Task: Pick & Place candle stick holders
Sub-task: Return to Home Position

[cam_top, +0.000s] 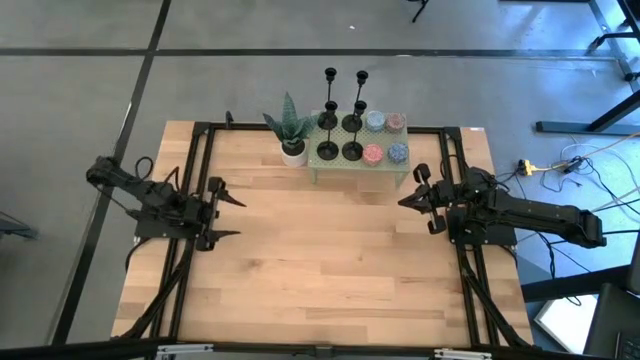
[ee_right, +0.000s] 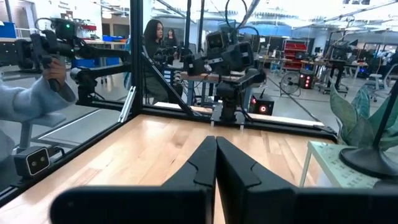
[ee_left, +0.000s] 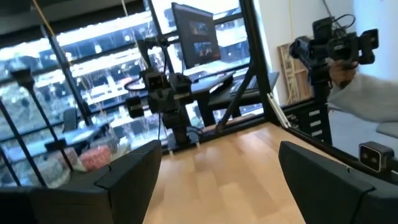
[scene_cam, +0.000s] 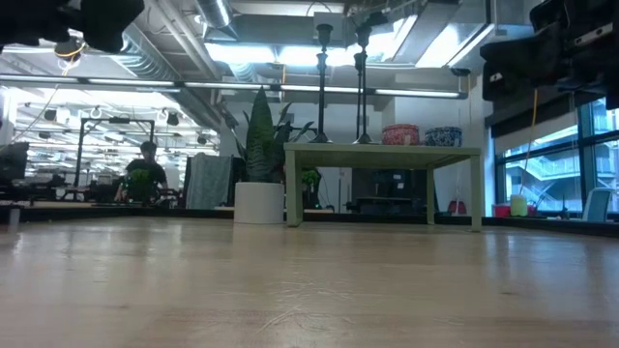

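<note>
The wooden worktop [cam_top: 320, 260] carries a small pale green shelf [scene_cam: 416, 151] at its far edge. A potted plant [cam_top: 291, 135] stands just beside the shelf. On the shelf stand four black candle stick holders [cam_top: 328, 151] in a square group, with four round scented candles [cam_top: 397, 153] beside them.

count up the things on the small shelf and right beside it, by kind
candle stick holders: 4
scented candles: 4
potted plant: 1
total: 9

Table [cam_top: 320, 270] centre free; far edge: shelf [cam_top: 361, 172], plant [cam_top: 288, 128].
</note>
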`<act>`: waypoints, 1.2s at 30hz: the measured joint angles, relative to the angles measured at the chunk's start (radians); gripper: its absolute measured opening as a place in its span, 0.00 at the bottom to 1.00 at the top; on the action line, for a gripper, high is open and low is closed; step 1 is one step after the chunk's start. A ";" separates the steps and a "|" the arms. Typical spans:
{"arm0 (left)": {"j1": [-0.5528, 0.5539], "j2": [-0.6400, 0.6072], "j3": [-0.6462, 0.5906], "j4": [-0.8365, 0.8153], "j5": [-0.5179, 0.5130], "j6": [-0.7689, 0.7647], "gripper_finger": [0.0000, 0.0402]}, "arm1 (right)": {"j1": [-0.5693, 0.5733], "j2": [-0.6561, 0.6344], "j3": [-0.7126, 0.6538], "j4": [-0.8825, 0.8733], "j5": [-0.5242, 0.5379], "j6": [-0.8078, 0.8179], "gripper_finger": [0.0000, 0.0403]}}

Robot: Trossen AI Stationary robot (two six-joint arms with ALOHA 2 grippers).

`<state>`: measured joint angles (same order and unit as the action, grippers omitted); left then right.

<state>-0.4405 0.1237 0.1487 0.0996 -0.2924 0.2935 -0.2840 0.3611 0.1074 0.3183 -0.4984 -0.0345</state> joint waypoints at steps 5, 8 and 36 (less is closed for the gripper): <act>0.116 -0.033 -0.025 0.000 0.115 0.013 0.80 | 0.000 0.000 0.000 0.019 0.000 0.000 0.02; 0.173 -0.051 -0.064 0.014 0.137 -0.011 0.80 | 0.000 0.000 0.000 0.019 0.000 0.001 0.02; 0.347 -0.093 -0.140 0.054 0.143 -0.152 0.80 | 0.258 0.003 0.000 0.047 0.401 0.149 0.03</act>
<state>-0.0933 0.0303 0.0086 0.1538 -0.1499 0.1411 -0.0259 0.3641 0.1074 0.3654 -0.0969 0.1143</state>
